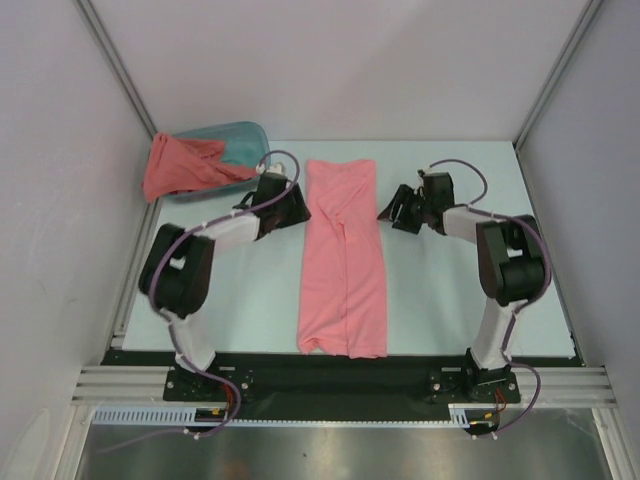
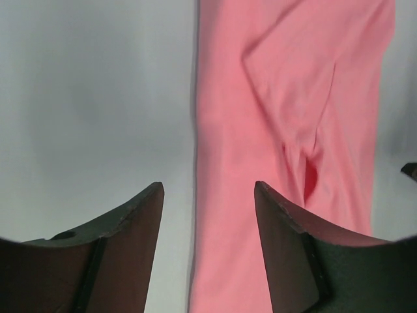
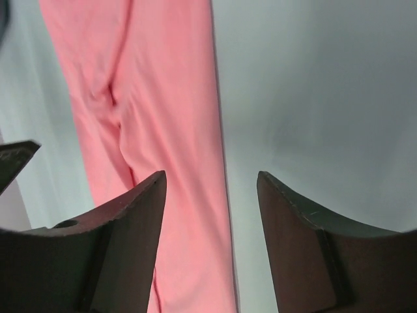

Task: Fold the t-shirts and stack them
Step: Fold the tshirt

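While the salmon-pink t-shirt (image 1: 342, 260) is laid folded lengthwise on the table (image 1: 240, 300) | left gripper (image 2: 208, 188) and right gripper (image 3: 212, 175) are held beside it, fingers apart | coral-red t-shirt (image 1: 180, 168) is draped over the tub (image 1: 245, 138).

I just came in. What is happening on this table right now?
A robot is folding t-shirts. The salmon-pink shirt lies on the table, already folded into a long narrow strip. The left hand and the right hand are both open, one at each side of the strip's far half, holding nothing. The coral-red shirt hangs crumpled over the teal tub at the far left, not yet folded.
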Motion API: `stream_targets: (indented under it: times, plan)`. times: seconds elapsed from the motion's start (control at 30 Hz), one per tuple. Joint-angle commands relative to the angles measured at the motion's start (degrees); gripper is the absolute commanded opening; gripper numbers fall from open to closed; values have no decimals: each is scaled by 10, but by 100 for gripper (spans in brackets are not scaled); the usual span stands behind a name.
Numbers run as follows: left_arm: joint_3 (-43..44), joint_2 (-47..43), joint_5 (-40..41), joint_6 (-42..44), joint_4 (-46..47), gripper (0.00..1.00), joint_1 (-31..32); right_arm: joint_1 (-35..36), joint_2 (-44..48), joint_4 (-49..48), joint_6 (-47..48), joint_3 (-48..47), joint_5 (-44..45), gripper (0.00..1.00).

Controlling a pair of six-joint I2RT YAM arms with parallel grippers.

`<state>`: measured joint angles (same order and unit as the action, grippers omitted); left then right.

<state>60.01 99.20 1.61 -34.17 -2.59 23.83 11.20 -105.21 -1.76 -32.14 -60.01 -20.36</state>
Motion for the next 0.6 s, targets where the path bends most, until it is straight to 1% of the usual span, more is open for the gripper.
stream_targets:
  times: [0.0, 0.03, 0.07, 0.1, 0.13, 0.17, 0.27, 0.3, 0.33, 0.43, 0.53, 0.57]
  plan:
    - [119, 102, -40, 39, 33, 63, -19, -19, -88, -32, 12, -114, -61, 62]
    - [168, 126, -48, 31, 44, 63, -26, -21, -110, -24, 13, -139, -66, 61]
    - [195, 175, -60, 23, 49, 63, -31, -24, -128, -18, 14, -163, -73, 60]
    - [220, 194, -63, 17, 49, 62, -34, -27, -143, -10, 12, -207, -76, 59]
    - [265, 215, -57, 13, 47, 61, -38, -32, -173, -9, 10, -224, -79, 58]
    - [284, 244, -52, 12, 45, 61, -40, -36, -184, -9, 9, -241, -81, 58]
    - [354, 285, -28, 2, 36, 62, -51, -44, -235, -10, -1, -302, -92, 55]
    - [370, 313, -28, -1, 36, 62, -59, -46, -248, -4, -3, -318, -95, 54]
    - [405, 325, -34, -5, 36, 61, -63, -48, -274, 2, -5, -352, -96, 54]
    - [476, 384, -60, -16, 8, 61, -76, -50, -305, 8, -18, -403, -98, 52]
    - [501, 420, -94, -58, 23, 61, -90, -46, -347, 44, -18, -453, -92, 50]
    - [506, 427, -103, -63, 40, 61, -91, -44, -366, 52, -18, -482, -92, 49]
